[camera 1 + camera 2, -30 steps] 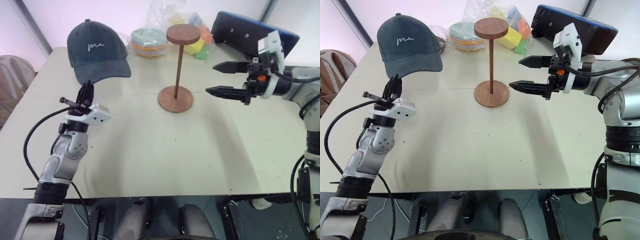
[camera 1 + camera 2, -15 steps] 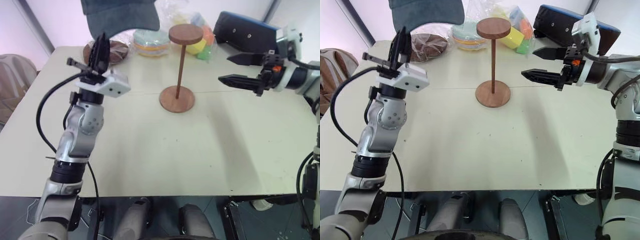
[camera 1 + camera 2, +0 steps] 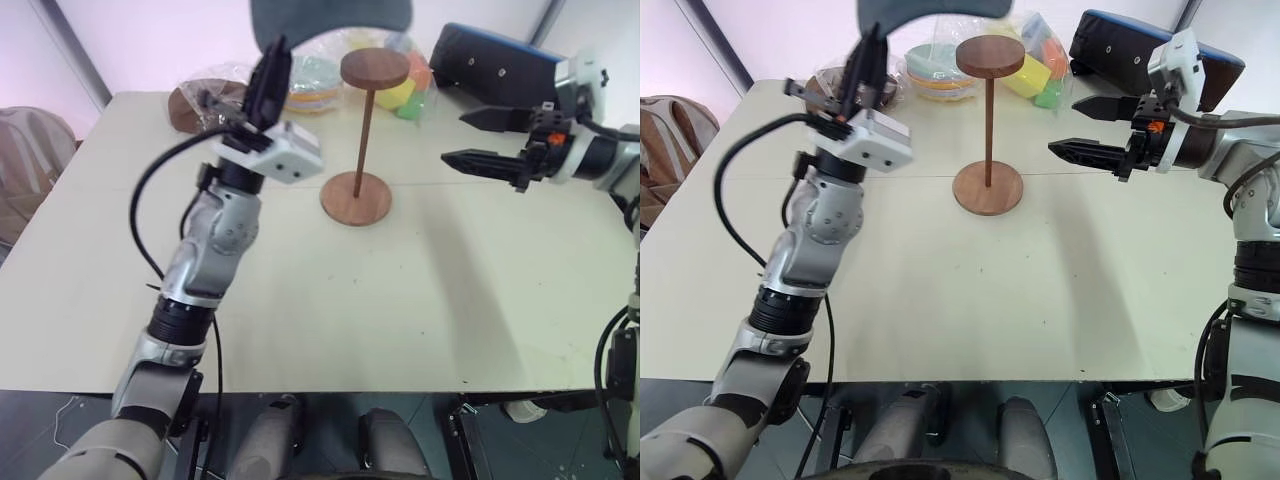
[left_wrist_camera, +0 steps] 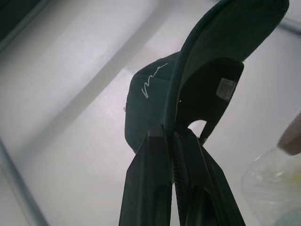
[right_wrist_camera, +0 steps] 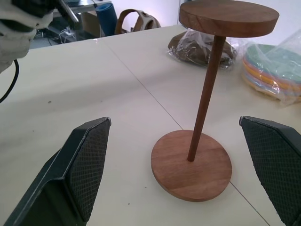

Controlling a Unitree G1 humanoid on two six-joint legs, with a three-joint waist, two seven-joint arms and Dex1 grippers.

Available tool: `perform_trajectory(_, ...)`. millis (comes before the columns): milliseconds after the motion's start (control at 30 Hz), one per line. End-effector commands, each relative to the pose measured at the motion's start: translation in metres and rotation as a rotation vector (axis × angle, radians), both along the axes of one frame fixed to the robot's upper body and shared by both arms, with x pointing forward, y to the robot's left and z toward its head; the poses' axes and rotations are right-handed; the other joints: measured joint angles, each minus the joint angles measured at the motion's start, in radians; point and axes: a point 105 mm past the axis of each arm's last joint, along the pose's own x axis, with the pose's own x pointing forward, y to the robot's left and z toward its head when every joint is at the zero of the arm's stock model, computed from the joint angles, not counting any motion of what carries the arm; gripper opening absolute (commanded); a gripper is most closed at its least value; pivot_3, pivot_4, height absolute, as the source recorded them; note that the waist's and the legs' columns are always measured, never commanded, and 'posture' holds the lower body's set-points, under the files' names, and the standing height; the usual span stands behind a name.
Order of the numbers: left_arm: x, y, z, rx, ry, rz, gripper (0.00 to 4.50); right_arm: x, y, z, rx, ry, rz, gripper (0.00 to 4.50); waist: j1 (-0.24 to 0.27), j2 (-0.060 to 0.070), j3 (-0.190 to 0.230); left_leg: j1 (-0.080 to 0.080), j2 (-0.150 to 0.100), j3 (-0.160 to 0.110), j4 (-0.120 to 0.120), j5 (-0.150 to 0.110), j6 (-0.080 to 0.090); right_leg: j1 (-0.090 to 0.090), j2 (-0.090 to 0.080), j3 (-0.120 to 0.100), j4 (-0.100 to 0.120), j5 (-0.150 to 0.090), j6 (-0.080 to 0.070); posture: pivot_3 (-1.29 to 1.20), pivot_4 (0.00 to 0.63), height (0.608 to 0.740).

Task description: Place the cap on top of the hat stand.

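Nearby, bagged plates point(image 3: 312, 82) (pastel stack)

Even, bright overhead light washes the pale table point(image 3: 420, 300), leaving a soft shadow toward 5 o'clock of the hat stand point(image 3: 362, 130). The backlit cap point(image 4: 188, 84) reads dark teal against white glare. The left gripper point(image 3: 270, 75) is motion-blurred.

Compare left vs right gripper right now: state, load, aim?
The left gripper is shut on the cap at its brim edge; the right gripper is open and empty. The left gripper points up with the cap held above the table; the right gripper points roughly level toward the hat stand. Both have two black fingers.
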Motion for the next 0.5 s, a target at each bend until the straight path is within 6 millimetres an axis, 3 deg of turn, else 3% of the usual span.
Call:
perform_trajectory(33, -0.01, -0.01, -0.003, 0.026, -0.026, -0.046, 0.08, -0.006, 0.0, 0.011, -0.006, -0.055, 0.005, 4.5, -0.002, 0.0, 0.0, 0.0, 0.0, 0.0, 0.0, 0.0, 0.0, 0.0, 0.0, 0.0, 0.0, 0.0, 0.0, 0.0, 0.15, 0.74)
perform_trajectory(500, -0.019, -0.016, -0.039, 0.124, 0.02, -0.043, 0.08, -0.006, -0.003, 0.004, -0.017, -0.025, 0.0, 4.5, 0.001, 0.0, 0.0, 0.0, 0.0, 0.0, 0.0, 0.0, 0.0, 0.0, 0.0, 0.001, 0.0, 0.0, 0.0, 0.0, 0.15, 0.74)
